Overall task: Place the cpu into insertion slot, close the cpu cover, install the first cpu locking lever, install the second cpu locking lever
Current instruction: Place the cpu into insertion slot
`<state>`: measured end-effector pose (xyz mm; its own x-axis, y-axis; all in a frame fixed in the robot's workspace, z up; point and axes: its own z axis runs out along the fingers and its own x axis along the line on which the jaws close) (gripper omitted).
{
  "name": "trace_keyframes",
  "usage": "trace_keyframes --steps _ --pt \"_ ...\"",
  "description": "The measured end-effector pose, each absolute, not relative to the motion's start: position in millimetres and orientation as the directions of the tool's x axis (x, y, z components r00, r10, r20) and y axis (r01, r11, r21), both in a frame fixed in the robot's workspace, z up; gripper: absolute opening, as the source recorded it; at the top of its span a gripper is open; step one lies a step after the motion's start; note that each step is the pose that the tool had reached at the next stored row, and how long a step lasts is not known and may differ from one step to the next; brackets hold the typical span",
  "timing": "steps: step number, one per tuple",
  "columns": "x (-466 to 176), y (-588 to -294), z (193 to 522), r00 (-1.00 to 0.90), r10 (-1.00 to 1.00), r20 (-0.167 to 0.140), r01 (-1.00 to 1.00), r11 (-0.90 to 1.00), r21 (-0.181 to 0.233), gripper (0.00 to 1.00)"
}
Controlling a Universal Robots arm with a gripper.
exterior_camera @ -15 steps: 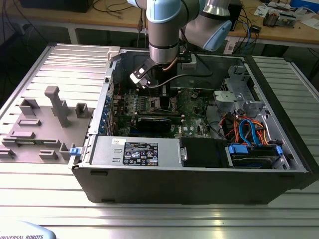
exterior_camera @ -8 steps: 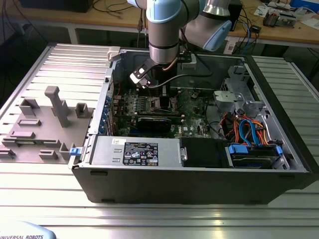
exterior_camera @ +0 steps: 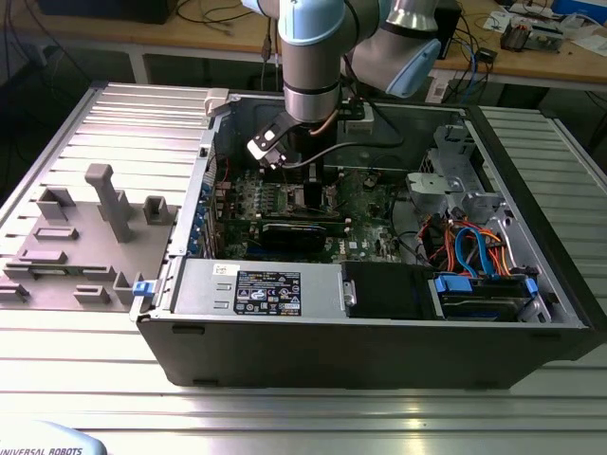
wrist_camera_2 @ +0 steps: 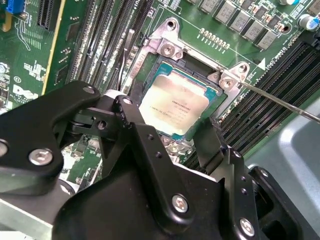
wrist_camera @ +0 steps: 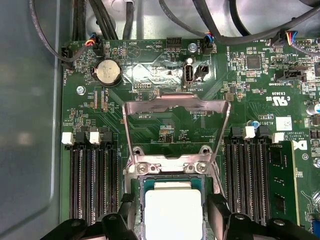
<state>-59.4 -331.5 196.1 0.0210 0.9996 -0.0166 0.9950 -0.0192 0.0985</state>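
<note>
- In the exterior view, note the arm reaching down into the open steel computer case (exterior_camera: pixel 379 351) on the ribbed metal bench (exterior_camera: pixel 285 417).
- In the first wrist view, find the cpu cover (wrist_camera: pixel 176 106), a thin silver frame tilted up from its hinge at the slot's edge.
- In the second wrist view, check the cpu (wrist_camera_2: pixel 173 103). It is flat and dull silver, and it lies level inside the insertion slot (wrist_camera_2: pixel 166 49) on the green board.
- The black pincer (wrist_camera_2: pixel 167 122) is spread, with one finger just beside each opposite cpu edge, and it holds nothing.
- A thin steel lever (wrist_camera_2: pixel 280 102) runs off one slot corner.
</note>
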Motion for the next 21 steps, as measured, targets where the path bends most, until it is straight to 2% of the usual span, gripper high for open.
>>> trace_keyframes --steps 5,9,10,11,16,17,19,21 --pt "-59 -332 212 0.021 1.000 -0.014 0.996 -0.019 0.092 0.68" --pt "-57 -332 221 0.020 1.000 -0.014 0.998 -0.019 0.061 0.67" --pt "-56 -332 221 0.020 1.000 -0.014 0.998 -0.020 0.055 0.53" --pt "-56 -332 221 0.020 1.000 -0.014 0.998 -0.020 0.053 0.53" --pt "-55 -332 221 0.020 1.000 -0.013 0.999 -0.020 0.049 0.24" --pt "-55 -332 221 0.020 1.000 -0.013 0.999 -0.020 0.048 0.24" --pt "-54 -332 221 0.020 1.000 -0.013 0.999 -0.020 0.048 0.11" --pt "-54 -332 221 0.020 1.000 -0.013 0.999 -0.020 0.048 0.11"
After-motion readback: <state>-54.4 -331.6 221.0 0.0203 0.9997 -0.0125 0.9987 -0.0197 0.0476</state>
